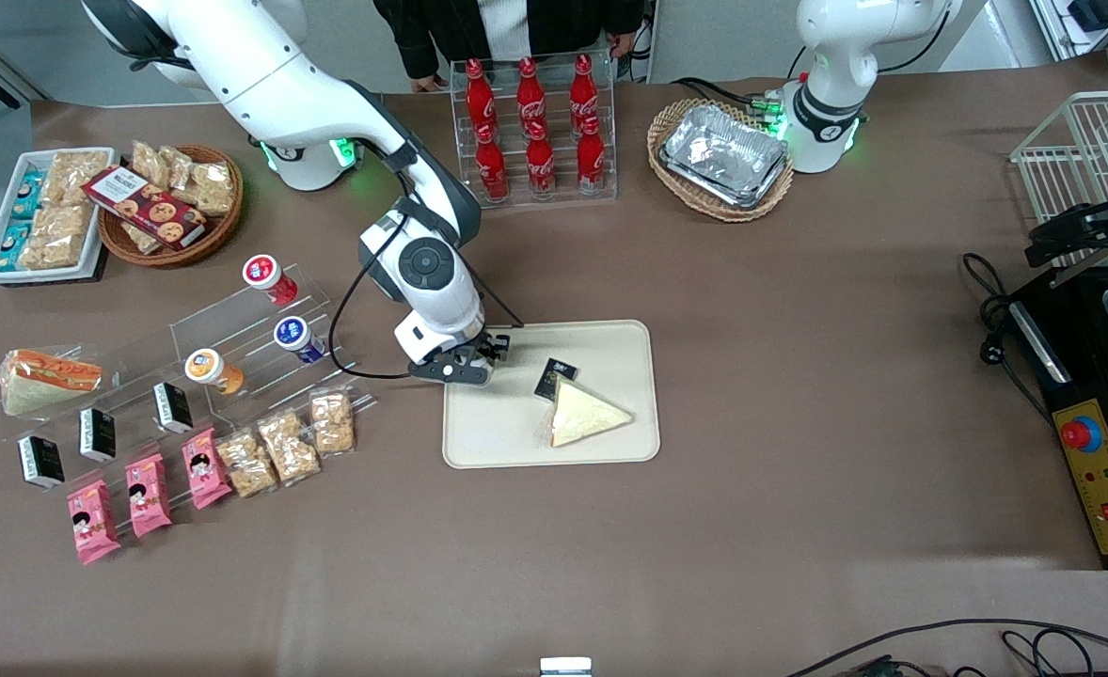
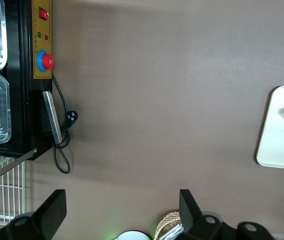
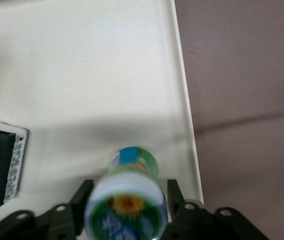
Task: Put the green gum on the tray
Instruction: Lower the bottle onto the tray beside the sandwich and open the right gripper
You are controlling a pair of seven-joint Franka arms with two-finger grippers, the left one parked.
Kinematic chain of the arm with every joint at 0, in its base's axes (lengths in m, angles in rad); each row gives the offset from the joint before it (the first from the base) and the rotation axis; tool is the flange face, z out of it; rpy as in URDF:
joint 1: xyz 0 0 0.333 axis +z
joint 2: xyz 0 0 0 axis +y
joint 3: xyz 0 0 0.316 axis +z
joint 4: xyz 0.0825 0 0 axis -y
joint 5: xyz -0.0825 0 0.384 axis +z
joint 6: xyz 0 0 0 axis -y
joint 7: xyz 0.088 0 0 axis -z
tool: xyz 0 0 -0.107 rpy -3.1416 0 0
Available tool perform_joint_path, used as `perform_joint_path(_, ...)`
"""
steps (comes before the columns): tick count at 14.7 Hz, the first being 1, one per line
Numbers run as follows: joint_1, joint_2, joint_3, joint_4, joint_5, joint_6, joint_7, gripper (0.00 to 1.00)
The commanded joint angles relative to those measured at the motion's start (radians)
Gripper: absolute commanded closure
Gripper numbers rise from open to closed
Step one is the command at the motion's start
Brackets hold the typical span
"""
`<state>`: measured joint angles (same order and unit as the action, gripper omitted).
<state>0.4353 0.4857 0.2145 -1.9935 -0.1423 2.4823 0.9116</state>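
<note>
In the front view, the gripper (image 1: 465, 365) is seen low over the beige tray (image 1: 610, 343), at the edge toward the working arm's end of the brown counter (image 1: 799, 329); a wrapped sandwich (image 1: 584, 414) and a small black packet (image 1: 554, 377) already lie on the tray. In the right wrist view, the green gum (image 3: 129, 205) is grasped between the fingers (image 3: 176, 197), above the tray's floor near its rim. The placing step is judged underway; lowering and release are called for next.

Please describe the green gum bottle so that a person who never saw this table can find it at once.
Find the large beige tray in the middle of the table. At the tray's edge toward the working arm's end hangs the claw, and the green gum sits between its fingers, above the tray. Unlike the red, blue and orange-lidded bottles on the clear rack, it has a green label.
</note>
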Motion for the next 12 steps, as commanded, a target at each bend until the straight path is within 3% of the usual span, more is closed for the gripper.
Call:
perform_joint_path(1, -0.004, 0.004, 0.0, -0.005, -0.03, 0.021, 0.023, 0.02)
perform_joint_path(9, -0.019, -0.054, 0.0, -0.004, -0.03, -0.011, 0.01, 0.01)
perform_joint_path(12, -0.073, -0.204, 0.002, 0.019, -0.022, -0.202, -0.071, 0.0)
